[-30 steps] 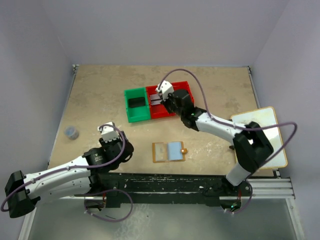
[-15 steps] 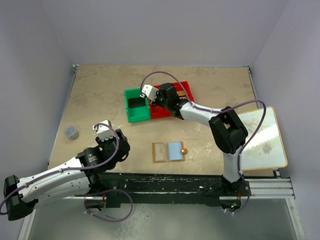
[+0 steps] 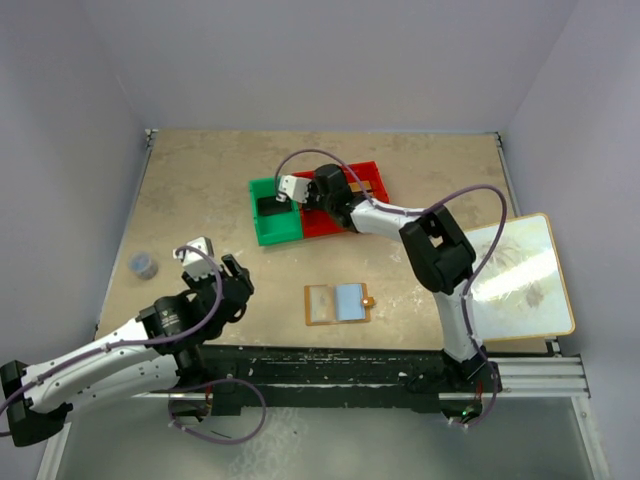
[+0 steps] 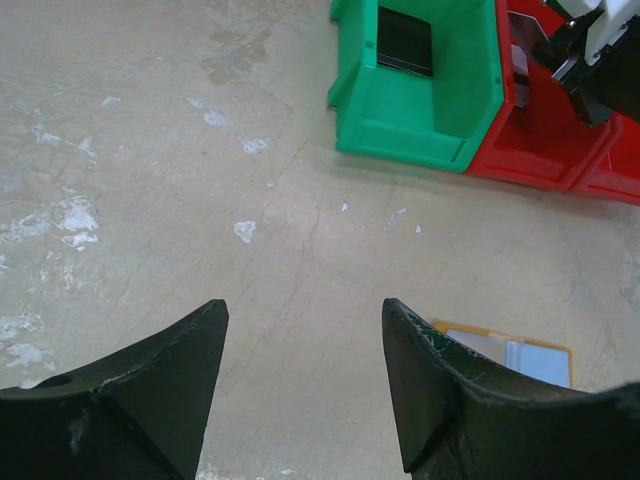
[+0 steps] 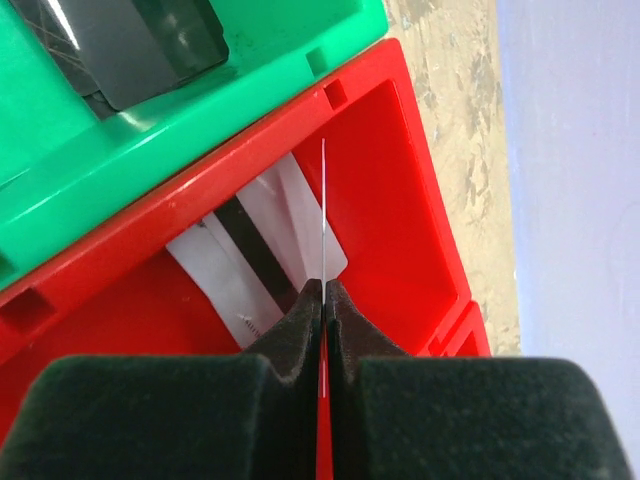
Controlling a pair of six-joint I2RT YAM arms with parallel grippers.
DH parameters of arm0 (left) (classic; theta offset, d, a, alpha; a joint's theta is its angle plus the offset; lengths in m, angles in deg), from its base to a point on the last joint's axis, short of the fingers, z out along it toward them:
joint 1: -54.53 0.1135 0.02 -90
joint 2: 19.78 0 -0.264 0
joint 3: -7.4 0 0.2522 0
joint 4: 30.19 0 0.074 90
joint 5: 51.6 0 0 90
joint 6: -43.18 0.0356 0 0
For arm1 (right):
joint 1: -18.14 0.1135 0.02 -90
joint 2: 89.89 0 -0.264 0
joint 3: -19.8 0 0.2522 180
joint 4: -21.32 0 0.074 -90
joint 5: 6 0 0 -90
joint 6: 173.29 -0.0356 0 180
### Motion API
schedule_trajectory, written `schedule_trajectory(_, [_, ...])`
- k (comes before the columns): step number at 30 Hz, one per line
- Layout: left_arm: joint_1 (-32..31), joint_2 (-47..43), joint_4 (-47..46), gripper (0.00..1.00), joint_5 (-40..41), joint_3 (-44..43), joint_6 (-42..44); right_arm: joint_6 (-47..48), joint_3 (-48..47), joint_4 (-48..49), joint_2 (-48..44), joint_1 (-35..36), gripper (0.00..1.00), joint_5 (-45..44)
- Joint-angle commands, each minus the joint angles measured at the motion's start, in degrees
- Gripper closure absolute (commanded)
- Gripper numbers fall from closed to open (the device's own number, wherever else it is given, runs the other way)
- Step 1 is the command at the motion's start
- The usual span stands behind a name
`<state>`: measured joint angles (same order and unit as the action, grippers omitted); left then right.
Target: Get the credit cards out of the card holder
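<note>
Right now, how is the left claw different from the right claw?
The left claw is open and holds nothing; the right claw is shut, pinching a thin card seen edge-on. The left claw hangs over the table; the right claw is over the red bin. Both have dark fingers.

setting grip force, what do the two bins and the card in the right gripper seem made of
Green bin: glossy moulded plastic, soft highlights on rounded rims. Red bin: likely the same shiny plastic. Card pinched in the right gripper: edge-on, a thin straight white line, so probably stiff plastic; finish cannot be told.
</note>
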<state>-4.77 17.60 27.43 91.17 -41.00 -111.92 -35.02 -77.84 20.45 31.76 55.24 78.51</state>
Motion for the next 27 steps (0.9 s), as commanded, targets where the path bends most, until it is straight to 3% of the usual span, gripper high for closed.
schedule_trajectory(1, [0.06,-1.25,1.20,0.39,1.51,-2.54,0.77,5.59,-3.78,3.75,1.37,-0.28,0.96,-1.45])
schedule_trajectory(11, [0.02,-3.47,2.81,0.39,1.59,-2.72,0.06,11.09,-5.43,4.04,4.04,-0.29,0.90,-2.99])
schedule_trajectory(18, [0.05,-2.92,2.47,0.39,1.39,-2.63,0.41,9.34,-5.94,2.13,3.42,-0.38,0.71,-1.95])
schedule_trajectory(27, [0.04,-2.72,2.24,0.39,0.67,-2.38,0.41,7.27,-4.51,0.98,0.84,-0.46,0.64,-2.62])
